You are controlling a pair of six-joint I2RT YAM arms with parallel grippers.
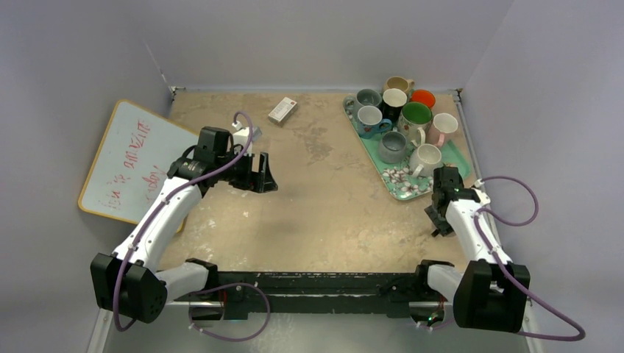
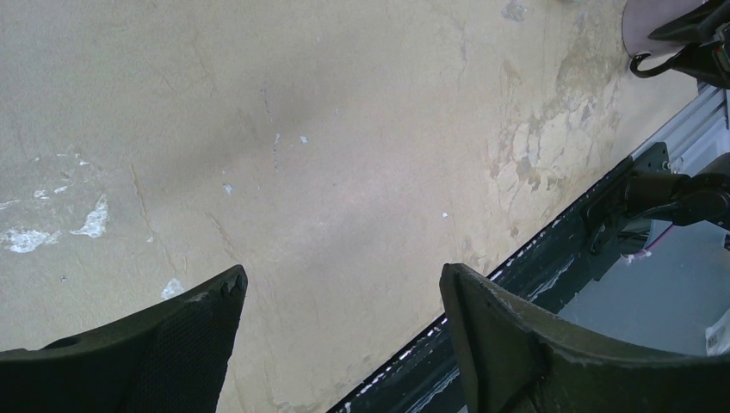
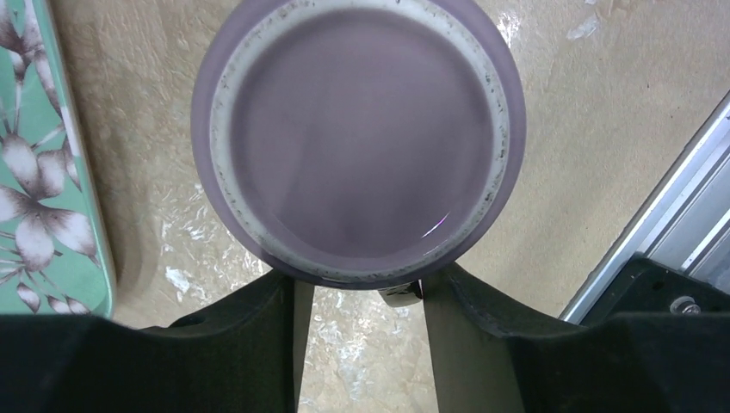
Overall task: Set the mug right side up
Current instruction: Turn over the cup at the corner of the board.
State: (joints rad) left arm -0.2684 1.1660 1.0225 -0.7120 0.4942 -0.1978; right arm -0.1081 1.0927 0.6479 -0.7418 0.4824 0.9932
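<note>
Right gripper (image 3: 368,288) hangs over the one upturned mug (image 3: 361,146), which stands base up on the table (image 1: 331,206) just beside the tray's near corner. Its two fingers (image 3: 258,344) stand apart at the mug's near edge with a small stub between them, and I cannot tell whether they press anything. Left gripper (image 2: 343,275) sits above bare table left of centre, fingers wide apart, nothing between. One whiteboard (image 1: 125,158) with red writing lies at the table's left side. One green flowered tray (image 1: 412,193) lies at the far right and carries nine mugs (image 1: 416,114), mouths up. One small white box (image 1: 282,110) lies near the far edge, well apart from both grippers
</note>
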